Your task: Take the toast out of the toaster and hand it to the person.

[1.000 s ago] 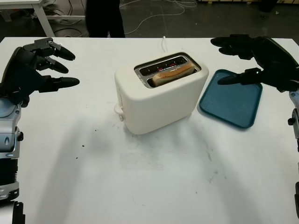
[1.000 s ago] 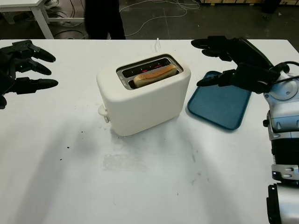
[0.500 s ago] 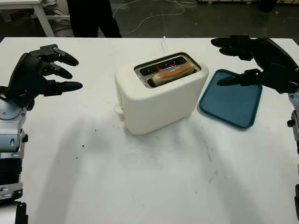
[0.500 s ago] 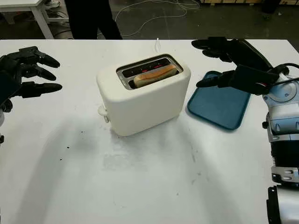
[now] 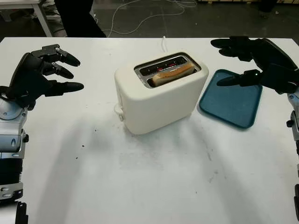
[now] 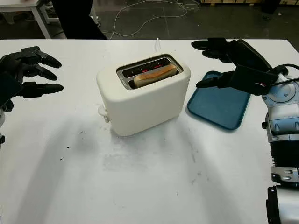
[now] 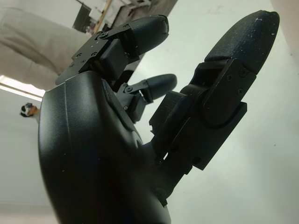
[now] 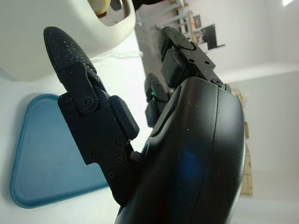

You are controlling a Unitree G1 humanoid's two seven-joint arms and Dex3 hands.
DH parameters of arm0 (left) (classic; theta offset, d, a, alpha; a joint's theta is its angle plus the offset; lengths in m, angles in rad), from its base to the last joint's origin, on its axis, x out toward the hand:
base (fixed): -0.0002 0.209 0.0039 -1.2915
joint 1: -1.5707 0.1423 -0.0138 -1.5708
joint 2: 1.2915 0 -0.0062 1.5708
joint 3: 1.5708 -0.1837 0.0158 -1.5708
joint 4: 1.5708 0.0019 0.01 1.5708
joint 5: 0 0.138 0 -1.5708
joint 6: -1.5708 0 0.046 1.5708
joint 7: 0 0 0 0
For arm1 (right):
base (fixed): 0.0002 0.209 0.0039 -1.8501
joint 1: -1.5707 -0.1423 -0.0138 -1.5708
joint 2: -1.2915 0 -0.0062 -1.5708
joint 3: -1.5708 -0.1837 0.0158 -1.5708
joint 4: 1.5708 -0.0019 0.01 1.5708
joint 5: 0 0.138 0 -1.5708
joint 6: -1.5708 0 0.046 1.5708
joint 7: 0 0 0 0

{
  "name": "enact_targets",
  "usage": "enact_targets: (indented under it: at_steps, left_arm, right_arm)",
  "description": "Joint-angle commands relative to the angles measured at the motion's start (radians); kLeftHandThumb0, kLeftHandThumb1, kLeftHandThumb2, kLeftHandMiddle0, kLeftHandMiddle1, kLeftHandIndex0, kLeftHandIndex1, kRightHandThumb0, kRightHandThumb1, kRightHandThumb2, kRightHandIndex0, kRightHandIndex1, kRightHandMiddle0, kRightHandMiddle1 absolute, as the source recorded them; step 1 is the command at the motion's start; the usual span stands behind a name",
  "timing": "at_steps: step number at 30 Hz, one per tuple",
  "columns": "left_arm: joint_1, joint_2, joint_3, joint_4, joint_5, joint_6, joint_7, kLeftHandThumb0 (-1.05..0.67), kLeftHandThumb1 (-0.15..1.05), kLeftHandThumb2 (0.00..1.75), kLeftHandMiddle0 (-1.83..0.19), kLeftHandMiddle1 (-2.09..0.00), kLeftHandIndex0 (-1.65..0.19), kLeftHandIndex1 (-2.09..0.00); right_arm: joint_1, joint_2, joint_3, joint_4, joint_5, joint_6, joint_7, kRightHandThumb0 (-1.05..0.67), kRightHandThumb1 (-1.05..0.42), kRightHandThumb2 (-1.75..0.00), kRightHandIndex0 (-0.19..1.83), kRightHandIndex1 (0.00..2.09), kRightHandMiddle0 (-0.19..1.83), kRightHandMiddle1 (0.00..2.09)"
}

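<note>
Since a second ago the left hand (image 5: 39, 74) has drifted a little inward and down over the white table (image 5: 154, 182), and the person (image 5: 74, 16) in dark clothing beyond the far edge has shifted toward 11 o'clock; the toaster and the tray sit as they did. Largest on the table is the cream toaster (image 5: 159, 95), near the centre, angled so its two slots run toward 2 o'clock, with a white cord (image 5: 164, 43) trailing off behind it at 12 o'clock. Its far slot shows dark metal with a reddish glow, and its near slot holds the toast (image 5: 174, 73) — a pale slice with a golden-brown crust, its top edge poking just above the rim. At 3 o'clock from the toaster, just beside it, lies a blue tray (image 5: 231, 100) with nothing on it. The right hand (image 5: 259, 60) hovers over the tray's far edge, open, holding nothing, apart from the toaster. At 9 o'clock, well apart from the toaster, the left hand hangs above the table — also open and empty.
</note>
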Motion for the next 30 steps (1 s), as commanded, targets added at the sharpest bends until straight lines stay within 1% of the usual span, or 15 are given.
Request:
enact_targets:
  at_steps: [1,7,12,17,24,27,30]
  left_arm:
    - [-0.017,0.007,0.004,-0.005,-0.006,-0.019,-0.004,-1.05,0.63,0.00,-0.57,-1.17,-0.57,-1.05]
    - [-0.022,0.010,0.001,0.000,-0.003,-0.026,-0.005,-1.05,0.64,0.01,-0.57,-1.17,-0.56,-1.06]
    - [-0.026,0.006,0.005,-0.002,-0.008,-0.022,-0.004,-1.05,0.63,0.00,-0.58,-1.16,-0.57,-1.06]
    - [-0.024,0.005,0.004,-0.013,-0.005,-0.003,-0.001,-1.05,0.60,0.00,-0.57,-1.15,-0.57,-1.05]
    - [-0.023,0.009,0.001,-0.018,0.004,-0.001,0.001,-1.05,0.62,0.01,-0.58,-1.14,-0.58,-1.04]
    - [-0.024,0.008,0.003,-0.014,0.000,-0.007,-0.001,-1.05,0.62,0.01,-0.58,-1.15,-0.58,-1.04]
    - [-0.024,0.008,0.005,-0.018,-0.003,0.004,-0.002,-1.05,0.61,0.00,-0.58,-1.15,-0.58,-1.04]
  right_arm:
    - [0.006,-0.005,0.008,-0.010,-0.011,-0.002,-0.008,-0.77,-0.76,0.00,0.42,0.14,0.45,0.01]
    - [0.003,-0.007,0.009,-0.011,-0.032,-0.002,-0.010,-0.80,-0.77,0.00,0.44,0.14,0.46,0.01]
    - [-0.004,-0.001,0.002,-0.010,-0.005,0.011,0.009,-0.75,-0.75,0.00,0.43,0.12,0.45,0.00]
    - [-0.007,-0.003,0.006,-0.006,-0.005,0.003,0.010,-0.75,-0.76,0.00,0.43,0.12,0.45,0.00]
    - [-0.008,-0.004,0.005,0.003,0.002,-0.012,0.014,-0.77,-0.76,0.00,0.43,0.11,0.45,0.01]
    - [-0.007,-0.004,0.004,-0.001,0.008,-0.003,0.019,-0.72,-0.74,0.00,0.42,0.11,0.44,0.01]
    - [-0.007,-0.005,0.004,-0.003,0.010,0.001,0.019,-0.72,-0.75,0.00,0.42,0.10,0.44,0.00]
